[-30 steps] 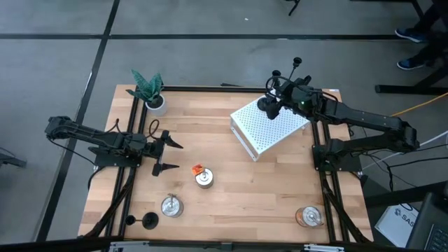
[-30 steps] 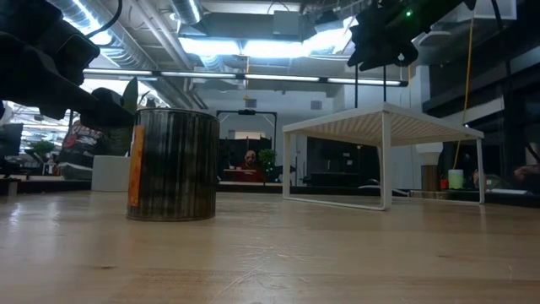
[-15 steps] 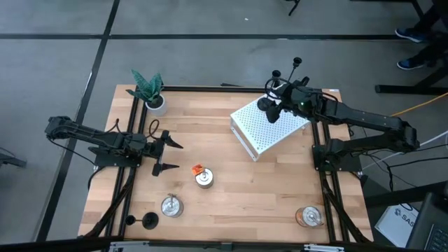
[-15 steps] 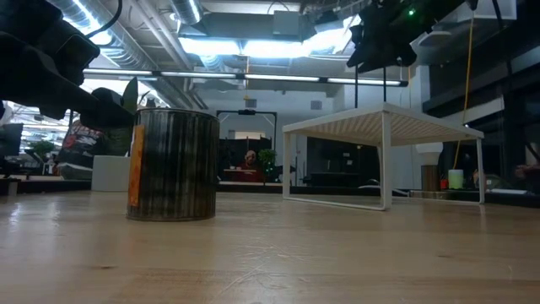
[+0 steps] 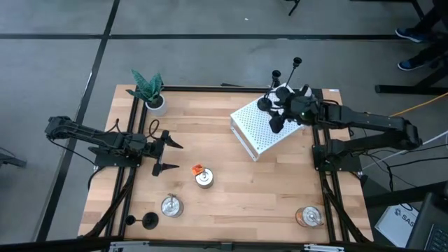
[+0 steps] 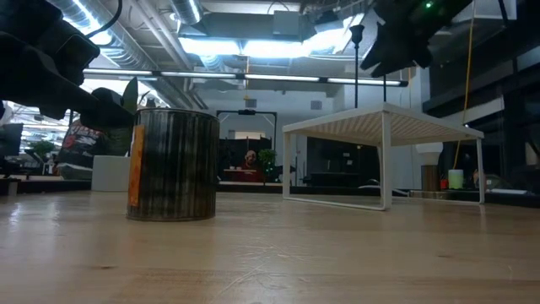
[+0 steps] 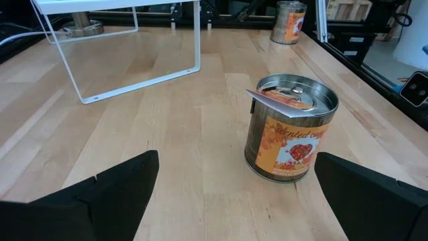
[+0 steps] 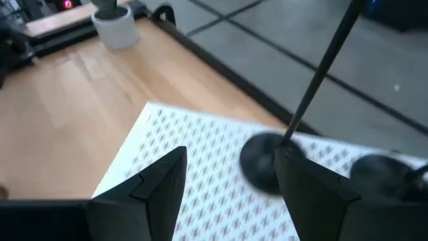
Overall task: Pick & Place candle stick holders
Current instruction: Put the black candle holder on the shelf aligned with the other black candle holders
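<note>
Black candle stick holders (image 5: 264, 104) stood on the white wire rack (image 5: 259, 133) as the right gripper (image 5: 278, 120) backed off, fingers apart and empty: placement looked done, one holder (image 5: 150, 221) remaining at the desk's (image 5: 231, 203) near-left corner, left gripper (image 5: 166, 155) idle, fingers apart.

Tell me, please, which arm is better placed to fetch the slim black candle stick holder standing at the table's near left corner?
Left. The left gripper, open, waits on that side, close to the holder; the right gripper is over the white perforated rack.
</note>
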Controlling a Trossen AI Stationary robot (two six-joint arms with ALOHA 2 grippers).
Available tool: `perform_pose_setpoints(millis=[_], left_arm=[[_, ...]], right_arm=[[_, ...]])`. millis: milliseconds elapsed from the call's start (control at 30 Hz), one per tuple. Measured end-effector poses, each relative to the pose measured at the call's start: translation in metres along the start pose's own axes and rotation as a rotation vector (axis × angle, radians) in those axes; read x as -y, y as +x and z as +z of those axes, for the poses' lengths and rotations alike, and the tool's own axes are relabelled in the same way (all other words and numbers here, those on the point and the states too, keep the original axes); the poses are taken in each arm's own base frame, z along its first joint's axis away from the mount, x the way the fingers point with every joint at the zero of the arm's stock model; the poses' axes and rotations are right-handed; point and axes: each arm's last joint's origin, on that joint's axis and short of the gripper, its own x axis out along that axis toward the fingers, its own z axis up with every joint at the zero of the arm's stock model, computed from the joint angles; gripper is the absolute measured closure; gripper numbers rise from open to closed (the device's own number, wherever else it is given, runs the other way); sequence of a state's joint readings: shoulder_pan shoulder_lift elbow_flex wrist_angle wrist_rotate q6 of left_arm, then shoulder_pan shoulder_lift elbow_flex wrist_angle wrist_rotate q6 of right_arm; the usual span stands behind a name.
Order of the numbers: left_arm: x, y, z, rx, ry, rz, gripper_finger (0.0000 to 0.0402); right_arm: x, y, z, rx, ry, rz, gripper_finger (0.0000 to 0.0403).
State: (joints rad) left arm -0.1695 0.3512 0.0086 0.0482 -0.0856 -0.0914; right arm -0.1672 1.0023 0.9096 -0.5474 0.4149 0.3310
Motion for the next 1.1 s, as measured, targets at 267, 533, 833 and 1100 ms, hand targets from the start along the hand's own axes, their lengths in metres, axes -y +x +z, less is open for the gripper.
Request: perform_pose_setpoints(millis=[267,533,833,1100], left_arm=[[0.000,0.000,0.000,-0.001,0.000,0.000,0.0001],[0.000,0.000,0.000,-0.001,0.000,0.000,0.0001],[0.000,0.000,0.000,0.000,0.000,0.000,0.0001],[0.000,0.000,0.000,-0.001,0.000,0.000,0.0001]], right_arm=[[-0.014,-0.008,-0.012,-0.063,0.024,0.055,0.0170],[-0.034,-0.018,-0.019,-0.076,-0.006,0.165,0.0177],[-0.061,-0.026,-0.024,-0.038,-0.045,0.292,0.0178],[-0.088,-0.021,-0.026,0.014,-0.089,0.377,0.0179]])
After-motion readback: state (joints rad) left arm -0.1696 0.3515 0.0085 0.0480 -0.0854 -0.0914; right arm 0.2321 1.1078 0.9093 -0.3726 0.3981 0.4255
